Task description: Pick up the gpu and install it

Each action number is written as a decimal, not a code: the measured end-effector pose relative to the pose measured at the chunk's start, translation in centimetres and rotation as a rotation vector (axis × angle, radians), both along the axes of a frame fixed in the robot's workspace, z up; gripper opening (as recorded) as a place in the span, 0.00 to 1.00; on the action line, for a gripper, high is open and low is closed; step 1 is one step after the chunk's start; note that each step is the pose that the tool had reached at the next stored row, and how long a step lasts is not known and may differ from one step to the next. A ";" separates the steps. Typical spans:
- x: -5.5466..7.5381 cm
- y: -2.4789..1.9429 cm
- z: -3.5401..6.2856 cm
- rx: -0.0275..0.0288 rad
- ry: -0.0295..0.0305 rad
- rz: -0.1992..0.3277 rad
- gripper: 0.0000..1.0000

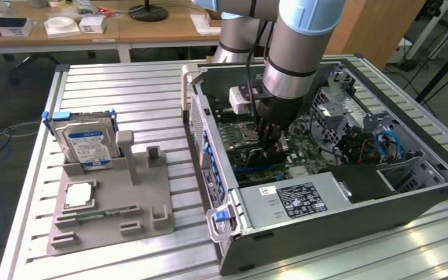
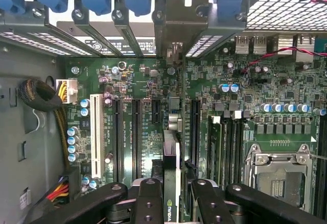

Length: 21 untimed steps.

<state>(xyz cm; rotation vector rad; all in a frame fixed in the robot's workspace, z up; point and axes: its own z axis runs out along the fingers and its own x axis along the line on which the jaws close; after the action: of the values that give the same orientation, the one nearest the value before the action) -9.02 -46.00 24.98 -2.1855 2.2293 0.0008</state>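
One hand (image 2: 176, 203) reaches down into the open computer case (image 1: 302, 233) lying on the table (image 1: 115, 93), pinching the gpu (image 2: 171, 157) edge-on between its fingers, held upright over the motherboard's (image 2: 255, 81) long slots, probably so its edge can seat.

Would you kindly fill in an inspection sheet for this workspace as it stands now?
Surface: ribbed aluminium table carrying a grey fixture and an open PC case.
Job's things: gpu held edge-on above the motherboard slots.
Clutter: hard drive upright in the fixture; memory stick lying in it.
Grippers: gripper inside the case, shut on the gpu.
Cables: blue cables in the case; bundled power leads.
Surroundings: wooden desk behind.
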 end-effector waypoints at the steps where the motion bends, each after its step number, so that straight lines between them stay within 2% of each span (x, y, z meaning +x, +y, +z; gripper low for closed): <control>1: 0.0 0.00 0.00 0.0001 0.0000 0.000 0.26; 14: 0.0 0.16 -0.11 0.0006 -0.0001 0.000 0.26; 21: 0.0 0.22 -0.38 0.0030 0.0000 0.000 0.26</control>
<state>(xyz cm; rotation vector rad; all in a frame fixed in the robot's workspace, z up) -9.05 -45.78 24.60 -2.1840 2.2279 0.0041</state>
